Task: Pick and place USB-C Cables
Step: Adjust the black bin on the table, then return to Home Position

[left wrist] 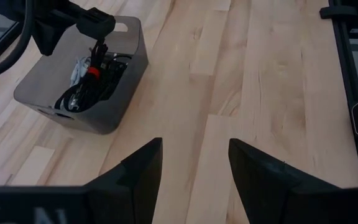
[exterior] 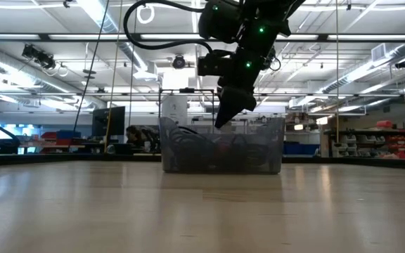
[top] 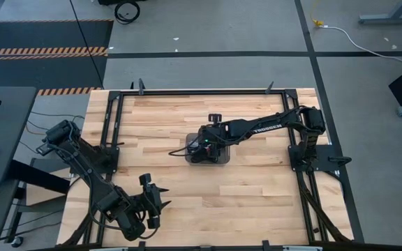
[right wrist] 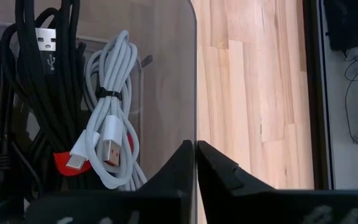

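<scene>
A grey see-through tray (top: 223, 159) stands at the table's middle and also shows in the low view (exterior: 273, 147). Several coiled cables lie in it: a white one (right wrist: 107, 124) with a dark tie, black ones (right wrist: 36, 93), and a red tie (right wrist: 67, 163). They also show in the left wrist view (left wrist: 89, 81). My right gripper (right wrist: 195, 149) is shut, its tips pinching the tray's wall (exterior: 220, 121), with no cable between the fingers. My left gripper (left wrist: 194, 162) is open and empty near the table's near left corner (top: 152, 202). My right gripper points down at the tray. The top edge of one long tray wall (right wrist: 195, 93) runs straight to the line where the two fingers meet.
Bare wood lies on all sides of the tray (top: 257, 195). A black metal frame (top: 201, 91) runs around the table's edges.
</scene>
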Tool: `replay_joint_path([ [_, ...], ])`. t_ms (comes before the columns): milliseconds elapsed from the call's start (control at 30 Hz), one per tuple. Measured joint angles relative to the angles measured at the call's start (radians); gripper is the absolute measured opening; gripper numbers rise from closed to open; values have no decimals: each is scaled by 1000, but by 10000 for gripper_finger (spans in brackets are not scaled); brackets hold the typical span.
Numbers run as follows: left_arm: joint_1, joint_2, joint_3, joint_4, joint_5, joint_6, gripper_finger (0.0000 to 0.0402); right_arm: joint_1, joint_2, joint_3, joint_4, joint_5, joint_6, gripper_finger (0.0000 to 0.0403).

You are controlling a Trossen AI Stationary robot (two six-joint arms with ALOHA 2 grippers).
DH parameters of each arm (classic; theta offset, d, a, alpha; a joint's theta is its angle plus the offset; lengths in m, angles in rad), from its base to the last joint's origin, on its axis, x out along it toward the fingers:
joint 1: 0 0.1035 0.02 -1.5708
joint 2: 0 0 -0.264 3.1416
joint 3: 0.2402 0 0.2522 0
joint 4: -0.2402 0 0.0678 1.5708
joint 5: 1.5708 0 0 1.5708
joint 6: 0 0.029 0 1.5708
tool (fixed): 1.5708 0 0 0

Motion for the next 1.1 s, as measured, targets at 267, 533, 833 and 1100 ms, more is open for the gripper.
replay_joint_path([
  [267, 0, 0, 0, 0, 0, 0, 192, 18, 0, 0, 0, 3, -6, 69],
  [533, 0, 0, 0, 0, 0, 0, 192, 64, -25, 0, 0, 55, -6, 91],
  [833, 0, 0, 0, 0, -40, 12, 192, 176, -144, 0, 42, 61, 52, 90],
  [1100, 4, 2, 0, 98, -144, 177, 192, 300, -223, 0, 264, 26, 49, 90],
])
